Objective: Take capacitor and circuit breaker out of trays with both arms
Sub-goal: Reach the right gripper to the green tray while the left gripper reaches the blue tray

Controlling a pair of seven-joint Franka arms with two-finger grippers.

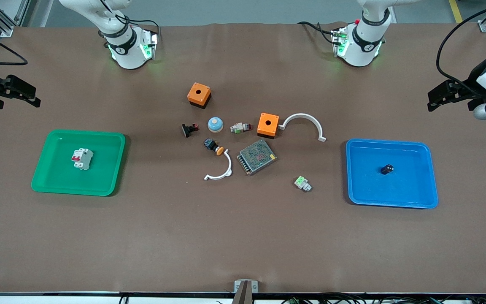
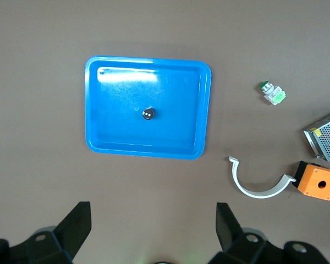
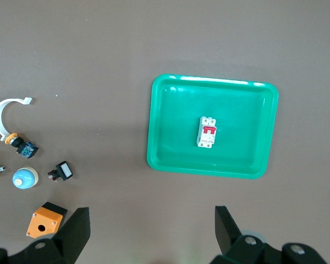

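Observation:
The capacitor (image 1: 387,169), a tiny black cylinder with pale dots, lies in the blue tray (image 1: 420,196) toward the left arm's end of the table. It also shows in the left wrist view (image 2: 148,114). The breaker (image 1: 82,158), a white-grey block with a red switch, lies in the green tray (image 1: 53,179) toward the right arm's end. It also shows in the right wrist view (image 3: 207,132). My left gripper (image 1: 435,100) (image 2: 153,220) is open and empty, held high over the table beside the blue tray. My right gripper (image 1: 35,96) (image 3: 152,223) is open and empty, held high beside the green tray.
Between the trays lie two orange boxes (image 1: 199,95) (image 1: 268,125), a metal mesh box (image 1: 257,156), two white curved pieces (image 1: 304,123) (image 1: 221,169), a blue dome button (image 1: 215,124), a black switch (image 1: 189,129), an orange-capped button (image 1: 214,146) and a green-topped part (image 1: 302,183).

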